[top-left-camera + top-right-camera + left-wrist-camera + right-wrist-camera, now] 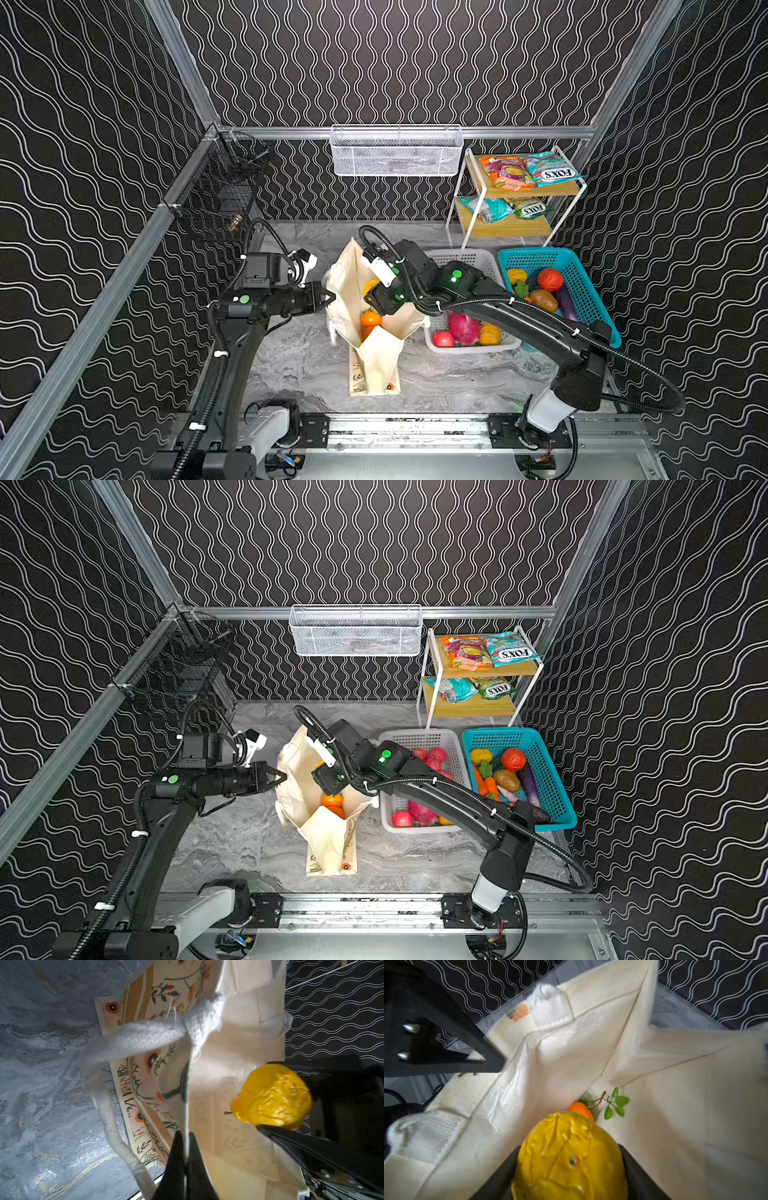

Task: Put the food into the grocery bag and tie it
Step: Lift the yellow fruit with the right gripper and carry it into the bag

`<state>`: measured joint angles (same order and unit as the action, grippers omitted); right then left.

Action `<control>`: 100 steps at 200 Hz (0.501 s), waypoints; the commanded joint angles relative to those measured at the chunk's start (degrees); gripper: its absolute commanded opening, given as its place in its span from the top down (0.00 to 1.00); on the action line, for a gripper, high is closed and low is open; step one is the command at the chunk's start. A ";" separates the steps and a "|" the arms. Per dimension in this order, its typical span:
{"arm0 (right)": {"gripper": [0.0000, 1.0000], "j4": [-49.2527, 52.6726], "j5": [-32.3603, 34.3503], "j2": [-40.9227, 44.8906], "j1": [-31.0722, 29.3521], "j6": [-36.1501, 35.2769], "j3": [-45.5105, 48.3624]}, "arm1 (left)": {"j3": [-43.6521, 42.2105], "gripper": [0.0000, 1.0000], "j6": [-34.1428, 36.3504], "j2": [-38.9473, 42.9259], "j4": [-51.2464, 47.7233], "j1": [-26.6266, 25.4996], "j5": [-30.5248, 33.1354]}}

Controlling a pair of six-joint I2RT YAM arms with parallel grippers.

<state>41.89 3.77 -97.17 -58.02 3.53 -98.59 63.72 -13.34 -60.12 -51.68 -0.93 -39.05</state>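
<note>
**Yellow dimpled pear (566, 1159) is hanging at the mouth of the cream canvas grocery bag (378, 357)**

Gripping the pear around its belly, the right gripper (569, 1146) is spreading its black fingers fairly wide to fit the fruit. It is holding the pear over the bag's open top, above the pale inner wall. Deep in a corner of the bag, a small round orange (580, 1109) with a leafy green twig is lying on the cloth.

On the other side, the left gripper (185, 1136) is pinching the bag's rim, jaws fully closed on the fabric, and this seems to be holding the mouth open. Both thick woven cream handles (145, 1039) are dangling loose outside, untied.

Loading looks to be at an early stage. A pink dragon fruit (461, 326) is sitting in the white perforated plastic basket (469, 255), vegetables are lying in the teal plastic basket (540, 254), and shiny snack packets (548, 170) are resting on the wooden shelf rack (532, 192).

Next, the pear probably wants lowering a little before the fingers part, so that it drops beside the orange rather than against the rim. The arm should then lift straight out without snagging cloth.
</note>
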 commanded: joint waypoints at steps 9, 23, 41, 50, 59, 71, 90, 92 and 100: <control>0.32 -0.71 -2.63 -2.26 0.83 -0.67 0.12 | -0.04 1.00 0.29 0.24 0.53 0.05 -0.93; 0.32 -0.74 -3.42 -2.84 1.38 -0.72 0.82 | -0.01 1.00 0.33 0.50 0.44 0.00 -0.89; 0.32 -0.81 -4.44 -3.41 2.24 -0.70 1.72 | -0.21 1.00 0.16 0.61 0.62 0.00 -1.01; 0.32 -0.48 -4.65 -3.71 2.51 -0.80 1.90 | -0.31 1.00 0.16 0.56 0.53 0.02 -1.00; 0.32 -0.22 -4.69 -4.11 2.73 -0.89 1.98 | -0.34 1.00 0.25 0.66 0.44 0.00 -0.99; 0.32 -0.14 -5.08 -4.64 3.23 -0.65 2.23 | -0.34 1.00 0.34 0.57 0.25 0.03 -0.86; 0.33 -0.12 -6.07 -5.68 3.70 -0.54 2.35 | -0.18 1.00 0.46 0.46 0.18 0.01 -0.91; 0.33 -0.11 -6.06 -5.78 3.70 -0.54 2.35 | -0.18 1.00 0.43 0.53 0.18 0.00 -0.89; 0.33 -0.16 -6.63 -6.37 3.70 -0.71 2.26 | -0.05 1.00 0.42 0.47 0.15 0.01 -0.87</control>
<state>41.98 -0.82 -102.39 -54.50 3.40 -96.36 63.48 -13.37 -59.68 -51.59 -0.93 -39.13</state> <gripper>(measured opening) 0.678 0.058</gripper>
